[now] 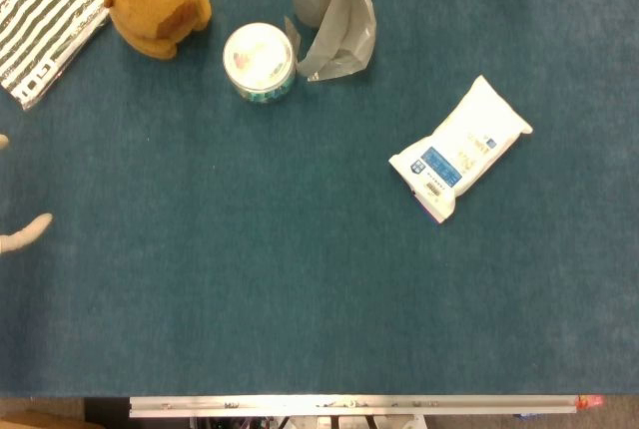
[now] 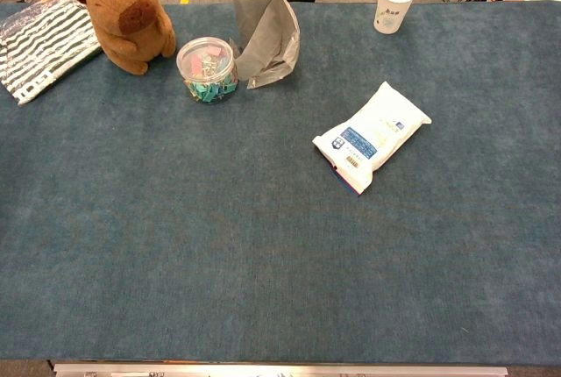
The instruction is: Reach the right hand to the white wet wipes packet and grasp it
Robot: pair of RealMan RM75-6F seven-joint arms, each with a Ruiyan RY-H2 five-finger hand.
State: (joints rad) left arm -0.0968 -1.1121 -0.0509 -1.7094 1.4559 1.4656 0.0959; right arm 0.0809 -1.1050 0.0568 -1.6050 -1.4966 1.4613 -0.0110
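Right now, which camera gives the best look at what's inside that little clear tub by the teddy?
The chest view: the clear tub is seen from the side, so colourful small pieces show through its wall. The head view looks straight down on the tub, showing mostly its pale lid.

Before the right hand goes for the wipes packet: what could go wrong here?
1. The right hand shows in neither view, so its approach can't be checked yet.
2. The wet wipes packet lies flat and diagonal on the blue cloth; fingers may push it along rather than get under it.
3. It looks soft, so a grip near one end could let it sag or slip.
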